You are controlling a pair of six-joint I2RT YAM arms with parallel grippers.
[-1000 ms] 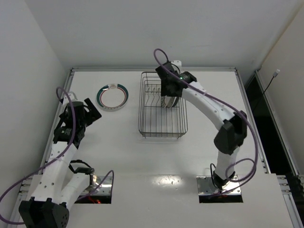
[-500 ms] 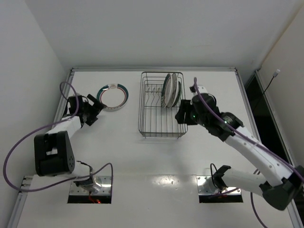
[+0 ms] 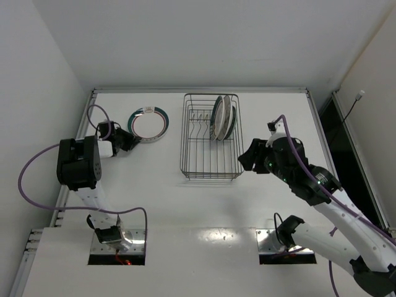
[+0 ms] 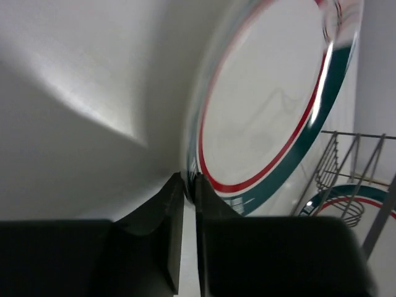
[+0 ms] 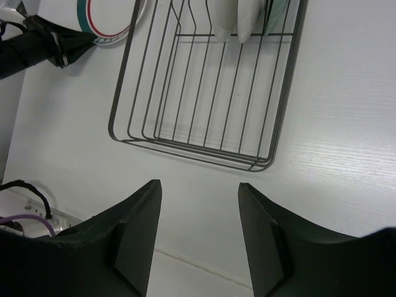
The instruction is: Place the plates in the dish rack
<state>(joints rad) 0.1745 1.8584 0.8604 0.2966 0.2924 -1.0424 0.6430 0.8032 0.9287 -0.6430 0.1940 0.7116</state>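
A white plate with teal-and-red rim bands [image 3: 147, 124] lies on the table left of the dish rack [image 3: 192, 162]. My left gripper [image 3: 128, 142] is at its near-left edge. In the left wrist view the jaws are pinched on the plate's [image 4: 266, 111] rim, left gripper [image 4: 190, 180] shut on it. Other plates [image 3: 223, 117] stand upright in the rack's far right slots. My right gripper [image 3: 250, 156] hovers off the rack's near right corner. Its jaws are open and hold nothing in the right wrist view [image 5: 199, 185], above bare table short of the rack [image 5: 204, 148].
The rack's near half [image 3: 210, 158] shows only wire bars and tines. The right wrist view catches the table plate [image 5: 108, 18] and the left gripper [image 5: 55, 43] at top left. Walls enclose the table's far and left sides.
The left gripper reached the plate's rim and closed on it. The right arm pulled back from over the rack to its near right side, leaving the plates standing there.
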